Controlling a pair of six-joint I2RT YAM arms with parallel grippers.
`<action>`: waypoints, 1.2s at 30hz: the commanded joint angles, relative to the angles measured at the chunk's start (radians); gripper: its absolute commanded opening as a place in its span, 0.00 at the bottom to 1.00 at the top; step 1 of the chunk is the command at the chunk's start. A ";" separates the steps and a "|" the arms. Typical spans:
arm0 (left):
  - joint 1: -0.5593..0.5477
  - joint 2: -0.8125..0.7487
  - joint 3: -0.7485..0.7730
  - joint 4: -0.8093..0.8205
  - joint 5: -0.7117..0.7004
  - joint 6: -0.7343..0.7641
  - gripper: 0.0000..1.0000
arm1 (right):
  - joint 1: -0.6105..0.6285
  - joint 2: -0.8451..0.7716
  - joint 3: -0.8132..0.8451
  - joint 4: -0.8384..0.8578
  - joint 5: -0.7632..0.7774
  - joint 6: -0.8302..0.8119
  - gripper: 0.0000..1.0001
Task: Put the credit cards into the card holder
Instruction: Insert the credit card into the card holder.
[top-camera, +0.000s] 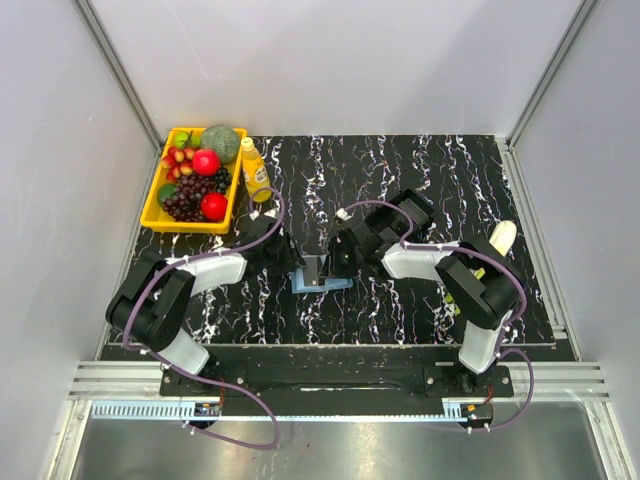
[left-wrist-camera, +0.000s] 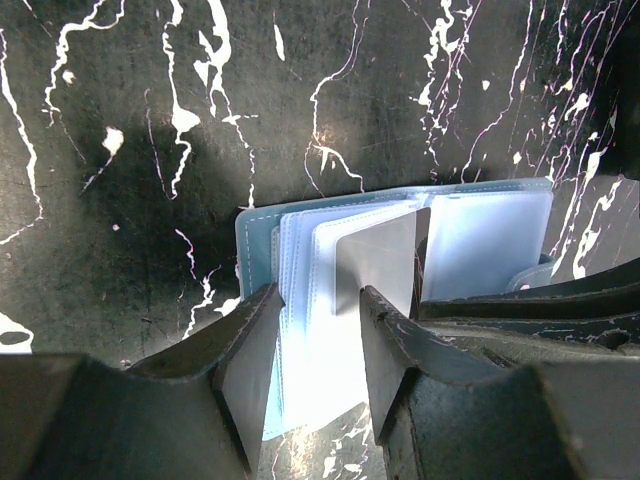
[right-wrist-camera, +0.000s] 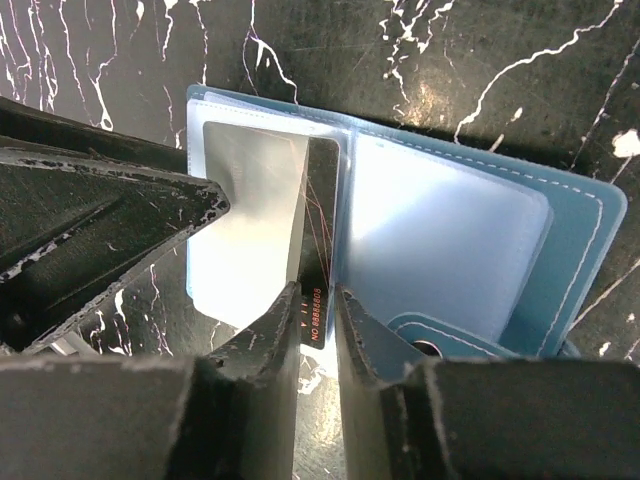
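The blue card holder (top-camera: 312, 285) lies open on the black marbled table between both grippers, its clear sleeves fanned up. In the right wrist view my right gripper (right-wrist-camera: 317, 300) is shut on a dark credit card (right-wrist-camera: 324, 190) with red print. The card stands on edge, and its far part lies among the sleeves of the card holder (right-wrist-camera: 580, 240). In the left wrist view my left gripper (left-wrist-camera: 315, 312) is open, its fingers straddling the near edge of the sleeves of the card holder (left-wrist-camera: 255, 235). The card (left-wrist-camera: 378, 262) shows there as a grey upright sheet.
A yellow tray (top-camera: 152, 207) of fruit and a yellow bottle (top-camera: 254, 170) stand at the back left. A pale banana-like object (top-camera: 503, 237) lies by the right arm. White walls enclose the table on three sides.
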 joint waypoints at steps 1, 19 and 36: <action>0.004 0.020 -0.049 -0.126 -0.054 0.031 0.43 | 0.008 -0.033 -0.013 -0.039 0.027 -0.024 0.25; 0.004 0.040 -0.063 -0.064 0.005 0.014 0.40 | 0.010 0.062 0.039 0.027 -0.132 -0.035 0.13; 0.004 0.046 -0.047 -0.088 -0.019 0.026 0.20 | 0.008 -0.086 -0.028 0.026 0.022 -0.053 0.30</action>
